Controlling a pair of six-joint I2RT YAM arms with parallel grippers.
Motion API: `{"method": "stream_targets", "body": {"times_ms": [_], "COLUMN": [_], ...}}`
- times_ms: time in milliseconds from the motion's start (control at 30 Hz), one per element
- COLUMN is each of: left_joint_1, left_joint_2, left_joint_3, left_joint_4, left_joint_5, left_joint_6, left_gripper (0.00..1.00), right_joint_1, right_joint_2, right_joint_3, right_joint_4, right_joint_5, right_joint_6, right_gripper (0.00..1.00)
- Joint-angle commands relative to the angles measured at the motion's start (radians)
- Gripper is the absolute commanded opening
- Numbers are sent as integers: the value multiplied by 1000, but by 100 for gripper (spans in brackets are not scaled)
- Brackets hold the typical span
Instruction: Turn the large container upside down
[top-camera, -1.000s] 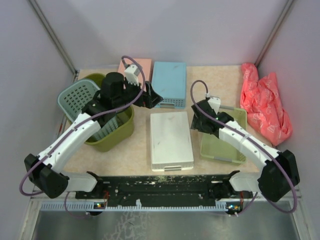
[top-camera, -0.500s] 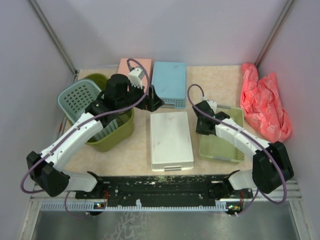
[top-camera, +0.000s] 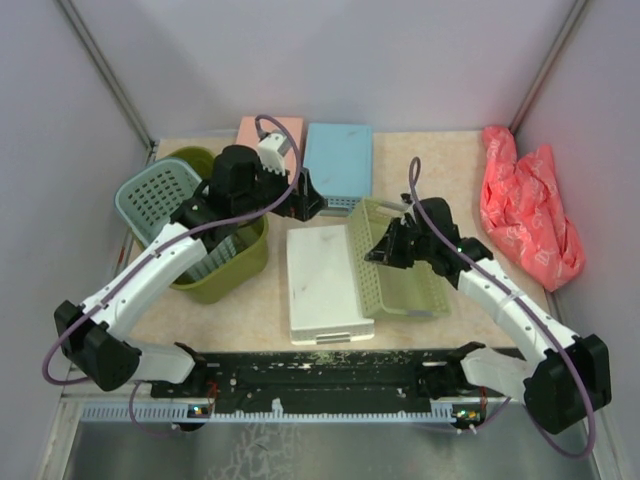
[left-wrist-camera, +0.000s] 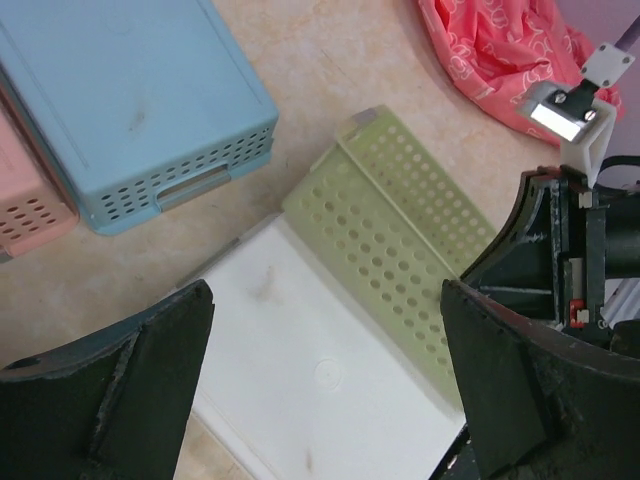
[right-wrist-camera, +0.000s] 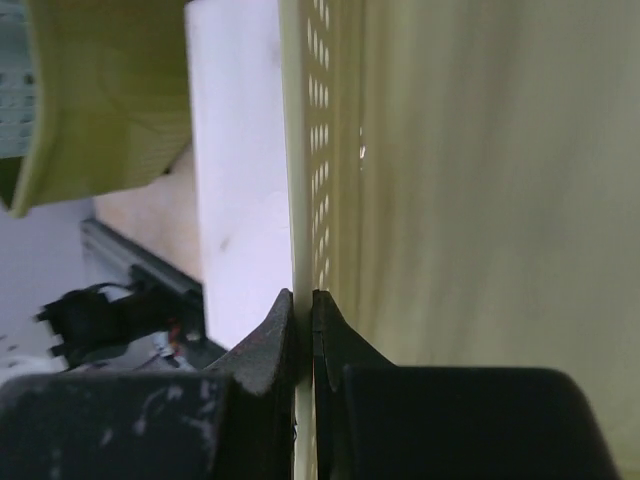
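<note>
Now the right gripper (right-wrist-camera: 302, 300) pinches the tilted pale green tray (top-camera: 398, 268) mid-worktop, left gripper (top-camera: 312, 198) spread beside the olive basket (top-camera: 225, 275).

Right hand (top-camera: 377, 254) grips tilted green tray (top-camera: 402, 287) over white tray (top-camera: 320, 283).

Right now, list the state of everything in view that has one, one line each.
olive-green slotted plastic basket: upright, opening up.
pale green perforated plastic tray: tipped up on edge.
white flat plastic tray: lying flat.
left gripper: open, empty.
right gripper: shut on the pale green tray's wall.
</note>
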Motion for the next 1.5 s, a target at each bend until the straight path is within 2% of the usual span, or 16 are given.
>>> {"method": "stream_targets", "body": {"times_ms": [0, 267, 367, 600, 767, 900, 967, 1100, 1267, 1467], "left_joint_1": [3, 10, 11, 13, 13, 13, 13, 13, 13, 13], "left_joint_2": [-7, -28, -29, -32, -35, -32, -31, -27, -21, -27], "left_joint_3": [58, 85, 91, 100, 98, 93, 93, 93, 92, 87], "left_joint_4": [1, -11, -12, -11, -10, -7, -5, 0, 4, 4], "left_joint_5": [-7, -22, -28, -27, -24, -18, -15, -6, 5, 3], "left_joint_6": [12, 14, 16, 12, 13, 9, 9, 6, 3, 6], "left_gripper": [99, 99, 99, 99, 99, 99, 99, 99, 99, 99], "right_joint_1": [5, 5, 5, -6, -94, -215, -267, -323, -331, -331], "right_joint_2": [-44, -39, -35, -31, -56, -100, -127, -173, -183, -191], "right_joint_3": [-92, -241, -276, -329, -412, -465, -454, -366, -224, -84], "right_joint_4": [355, 842, 968, 1032, 1056, 954, 827, 481, 127, -144], "right_joint_5": [-312, -425, -429, -407, -457, -533, -551, -503, -304, 1], "right_joint_6": [219, 543, 648, 715, 732, 674, 594, 365, 135, 11], "right_gripper": [0, 0, 0, 0, 0, 0, 8, 32, 46, 50]}}
